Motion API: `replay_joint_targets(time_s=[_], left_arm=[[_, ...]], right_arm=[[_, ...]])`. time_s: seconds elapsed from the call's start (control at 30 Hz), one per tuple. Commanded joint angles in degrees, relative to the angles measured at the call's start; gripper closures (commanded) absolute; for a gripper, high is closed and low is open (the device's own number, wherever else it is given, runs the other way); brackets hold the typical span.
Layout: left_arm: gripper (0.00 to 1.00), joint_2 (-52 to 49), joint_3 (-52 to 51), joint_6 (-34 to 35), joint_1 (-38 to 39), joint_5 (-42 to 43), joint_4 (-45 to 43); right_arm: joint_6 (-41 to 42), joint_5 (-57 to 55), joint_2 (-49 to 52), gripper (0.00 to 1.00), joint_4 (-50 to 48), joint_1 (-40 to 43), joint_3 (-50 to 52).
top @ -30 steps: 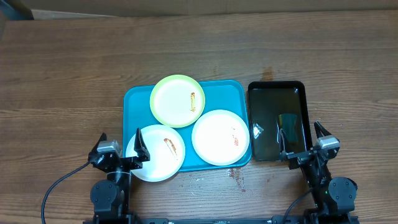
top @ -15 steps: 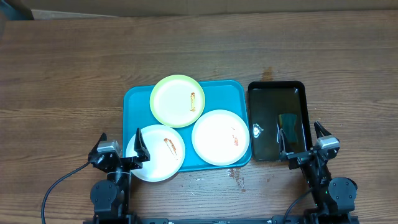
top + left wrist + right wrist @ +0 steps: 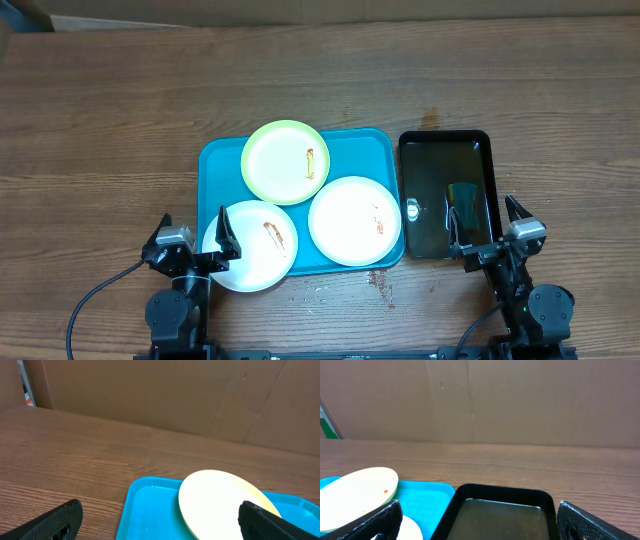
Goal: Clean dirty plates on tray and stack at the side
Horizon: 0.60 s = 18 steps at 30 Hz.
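Note:
The turquoise tray lies mid-table with three plates on it. A pale yellow-green plate with a brown smear sits at its back; it also shows in the left wrist view. A white plate with small red specks sits at the front right. A white plate with a brown smear overhangs the front-left corner. My left gripper is open and empty at that plate's near edge. My right gripper is open and empty at the near end of the black tray.
A smaller black tray with a glossy inside and a small white spot stands right of the turquoise tray; it shows in the right wrist view. A reddish stain marks the table front. Cardboard walls stand at the back.
The arms have not moved. The small white spot in the black tray has not shifted.

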<state>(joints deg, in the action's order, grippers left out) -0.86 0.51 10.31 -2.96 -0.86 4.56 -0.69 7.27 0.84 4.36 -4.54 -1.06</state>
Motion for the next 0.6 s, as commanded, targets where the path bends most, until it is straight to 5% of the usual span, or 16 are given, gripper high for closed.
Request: replay_joint_targets(time_s=[0.0,0.57], left_arm=[[0.00,0.55,-0.24,-0.90,0.46,0.66,-0.09],[0.00,0.55,-0.24,-2.64,0.31,-1.05,-1.88]], right_arm=[[-0.22,0.35,-0.66,0.00,-0.22,0.17,0.61],[-0.22,0.35,-0.66,0.00,-0.22,0.17,0.61]])
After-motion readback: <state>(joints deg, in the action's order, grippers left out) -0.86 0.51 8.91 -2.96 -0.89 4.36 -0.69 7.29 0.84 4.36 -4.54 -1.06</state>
